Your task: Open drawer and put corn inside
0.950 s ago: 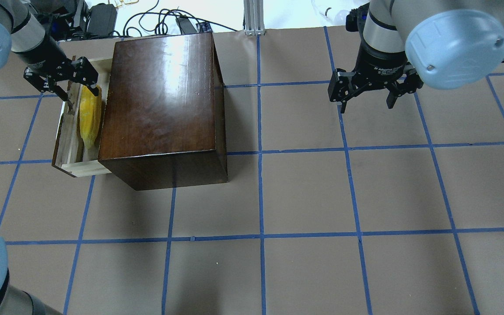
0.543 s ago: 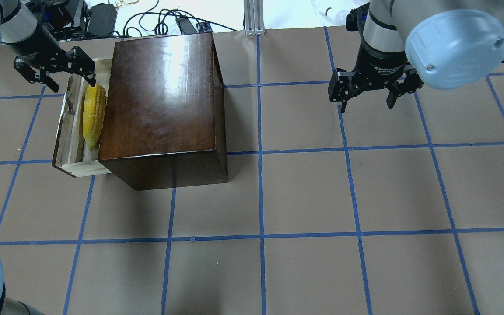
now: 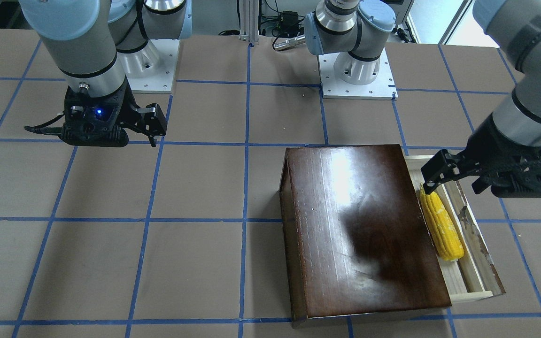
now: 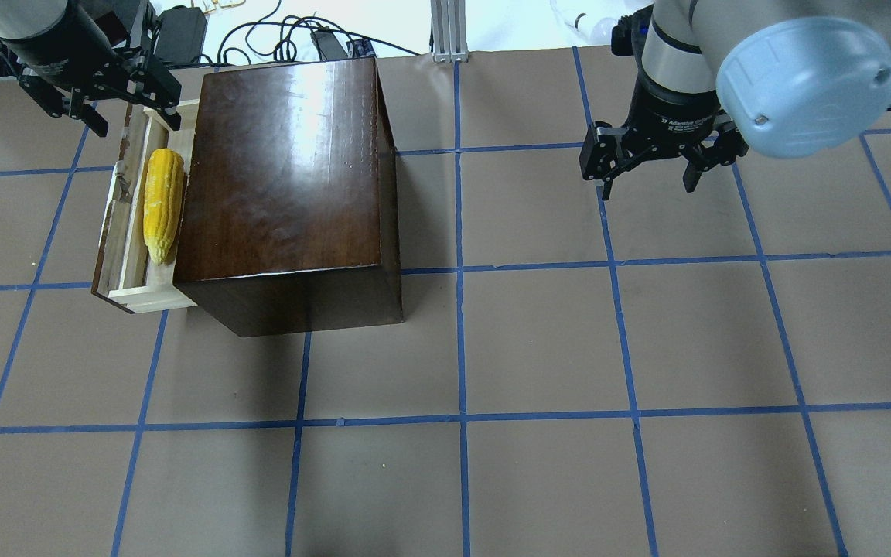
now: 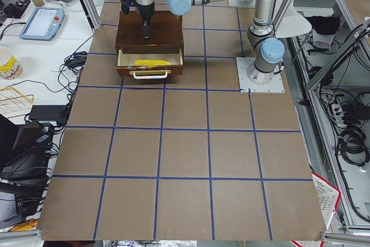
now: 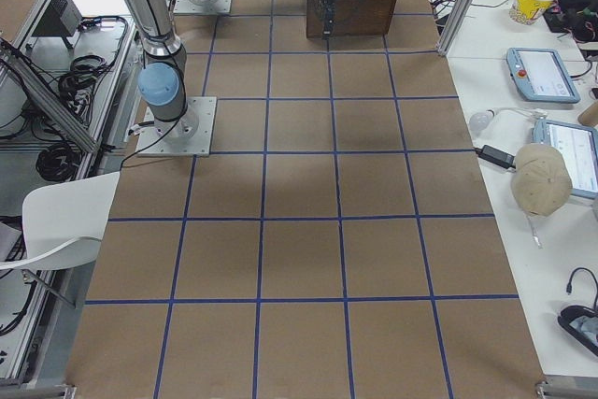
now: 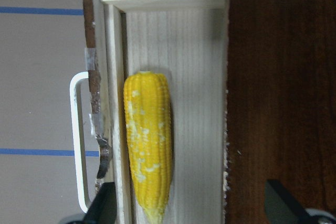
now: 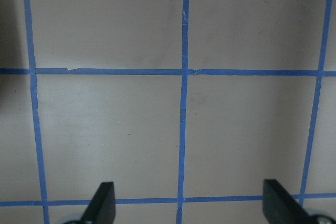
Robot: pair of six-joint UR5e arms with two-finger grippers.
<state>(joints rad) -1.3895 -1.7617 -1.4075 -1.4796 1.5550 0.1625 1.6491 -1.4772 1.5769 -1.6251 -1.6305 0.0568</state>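
Observation:
The yellow corn point(image 4: 163, 203) lies lengthwise in the open pale-wood drawer point(image 4: 150, 297), which is pulled out of the left side of the glossy dark-brown box point(image 4: 287, 170). The left wrist view shows the corn point(image 7: 148, 145) on the drawer floor point(image 7: 197, 77), next to the chipped front panel with its white handle point(image 7: 79, 140). My left gripper point(image 4: 134, 124) is open and empty, high above the drawer and clear of the corn. My right gripper point(image 4: 648, 188) is open and empty, hovering over bare table far to the right. The front-facing view shows the corn point(image 3: 441, 227) below the left gripper point(image 3: 453, 188).
The table is brown, marked with a blue tape grid. Cables and devices point(image 4: 260, 31) and an aluminium post point(image 4: 449, 31) stand beyond its far edge. The two arm bases point(image 3: 357, 70) are on the robot's side. The right wrist view shows only table point(image 8: 184, 103).
My left gripper has risen, away from the corn it was around. The corn now lies still in the drawer. The right arm has not moved.

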